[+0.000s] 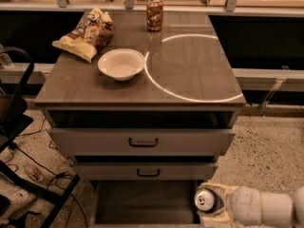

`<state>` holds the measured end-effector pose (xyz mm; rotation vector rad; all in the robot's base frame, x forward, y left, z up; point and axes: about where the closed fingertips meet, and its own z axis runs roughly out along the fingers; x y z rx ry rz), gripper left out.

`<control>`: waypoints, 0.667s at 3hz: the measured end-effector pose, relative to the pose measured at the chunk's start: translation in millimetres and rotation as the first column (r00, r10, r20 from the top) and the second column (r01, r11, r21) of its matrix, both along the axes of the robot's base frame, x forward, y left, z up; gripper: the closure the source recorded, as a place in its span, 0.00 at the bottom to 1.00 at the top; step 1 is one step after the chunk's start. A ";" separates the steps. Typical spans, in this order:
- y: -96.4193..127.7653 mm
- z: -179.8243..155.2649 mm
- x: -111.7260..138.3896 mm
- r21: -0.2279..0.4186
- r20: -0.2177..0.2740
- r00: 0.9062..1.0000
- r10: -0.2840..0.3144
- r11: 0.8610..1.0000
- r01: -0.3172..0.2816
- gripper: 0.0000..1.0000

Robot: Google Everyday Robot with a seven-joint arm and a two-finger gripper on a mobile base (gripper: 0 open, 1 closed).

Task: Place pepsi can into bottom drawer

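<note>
Illumination is moderate, with a warm amber cast over the whole scene. The tabletop (199, 65) is darker than the floor at right and is lit from above. A thin bright arc (190, 97) of glare curves across its right half. The brown can (155, 13) throws a faint reflection on the glossy surface in front of it. The bowl (121, 64) leaves a soft shadow under its rim. Deep shadow fills the gap below the tabletop overhang and the bottom drawer (142, 203) interior. The floor (270, 146) is evenly lit at right and dim at left. At lower right, the pale gripper (212, 203), closed around the pepsi can (205, 199), reads bright. The can top shows a small highlight.
</note>
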<state>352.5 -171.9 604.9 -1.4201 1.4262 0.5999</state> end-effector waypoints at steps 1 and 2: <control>95.2 -91.8 5.8 -0.013 0.011 0.994 0.107 0.994 -0.107 1.00; 168.2 -158.0 17.7 -0.021 0.018 0.983 0.182 0.983 -0.182 1.00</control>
